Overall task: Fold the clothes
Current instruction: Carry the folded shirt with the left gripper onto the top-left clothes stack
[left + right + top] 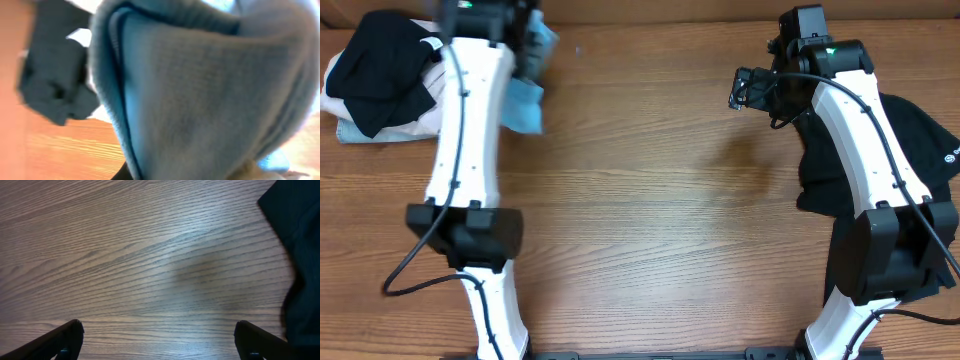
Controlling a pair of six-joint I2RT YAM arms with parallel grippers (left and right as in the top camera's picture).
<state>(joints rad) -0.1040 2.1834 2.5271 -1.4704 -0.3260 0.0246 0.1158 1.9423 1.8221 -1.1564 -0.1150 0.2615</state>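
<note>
Two arms (468, 130) (865, 140), one T-shirt (525, 105), one polo (920, 140)

We logged the light-blue T-shirt (525, 100) bunched up at the left gripper (523, 45), cloth hanging beside its arm. A stack of black and beige garments (380, 75) lay just left of that gripper. The right gripper (752, 88) sat over bare table (650, 220); the black polo (918, 140) lay to its right, partly under its arm.

From the black polo (920, 130) the bench (650, 200) runs bare across to the garment stack (380, 70), beside which the hanging light-blue T-shirt (525, 100) blocks passage.
</note>
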